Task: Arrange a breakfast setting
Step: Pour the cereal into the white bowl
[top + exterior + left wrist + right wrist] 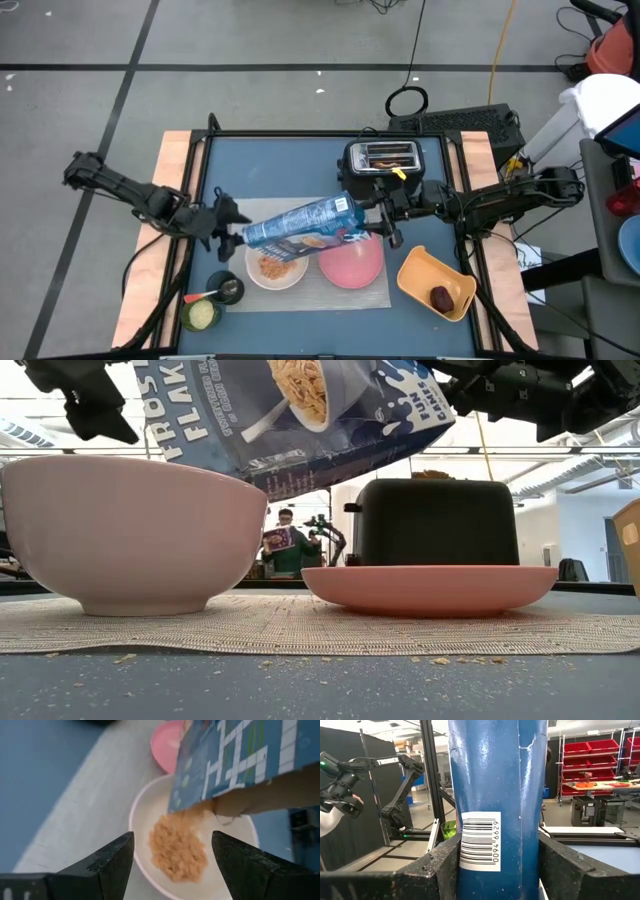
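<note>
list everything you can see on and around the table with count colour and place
cereal box: 1, blue, tilted over the bowl, pouring
bowl: 1, white, on the mat, holding cereal
plate: 1, pink, on the mat beside the bowl
mat: 1, grey, table centre
toaster: 1, black, behind the mat, toast in a slot
dish: 1, yellow-orange, right of the mat, with a dark red fruit
small cups: 2, one dark, one green, left of the mat
left gripper: open, near the box's lower end
right gripper: shut on cereal box

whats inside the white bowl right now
A heap of tan cereal flakes lies in the white bowl, under the open end of the tilted blue cereal box. The box hides part of the bowl's inside.
</note>
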Available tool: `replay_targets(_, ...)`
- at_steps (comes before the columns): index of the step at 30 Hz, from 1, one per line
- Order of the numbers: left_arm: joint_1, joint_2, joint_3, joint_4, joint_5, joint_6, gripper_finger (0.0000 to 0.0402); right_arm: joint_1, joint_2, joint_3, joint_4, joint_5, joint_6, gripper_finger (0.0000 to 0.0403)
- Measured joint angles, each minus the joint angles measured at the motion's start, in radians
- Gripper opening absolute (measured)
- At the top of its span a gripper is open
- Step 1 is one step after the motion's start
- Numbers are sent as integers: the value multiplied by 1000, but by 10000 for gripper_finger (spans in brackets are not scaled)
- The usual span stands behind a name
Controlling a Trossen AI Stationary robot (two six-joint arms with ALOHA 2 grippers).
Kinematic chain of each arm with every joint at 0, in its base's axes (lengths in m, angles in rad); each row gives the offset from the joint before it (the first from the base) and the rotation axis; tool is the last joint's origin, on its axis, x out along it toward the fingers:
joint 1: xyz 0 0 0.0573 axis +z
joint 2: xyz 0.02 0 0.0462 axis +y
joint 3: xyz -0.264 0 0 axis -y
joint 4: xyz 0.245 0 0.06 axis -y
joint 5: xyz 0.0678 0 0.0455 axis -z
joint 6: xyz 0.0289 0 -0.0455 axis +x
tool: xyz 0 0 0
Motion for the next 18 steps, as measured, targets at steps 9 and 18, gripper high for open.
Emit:
replay_targets(9,-29,109,0,145,-78,129,271,0,0,0,0,0,2,216)
replay_targets(18,-30,162,0,278,-125,244,271,1,0,0,-2,-5,3,217)
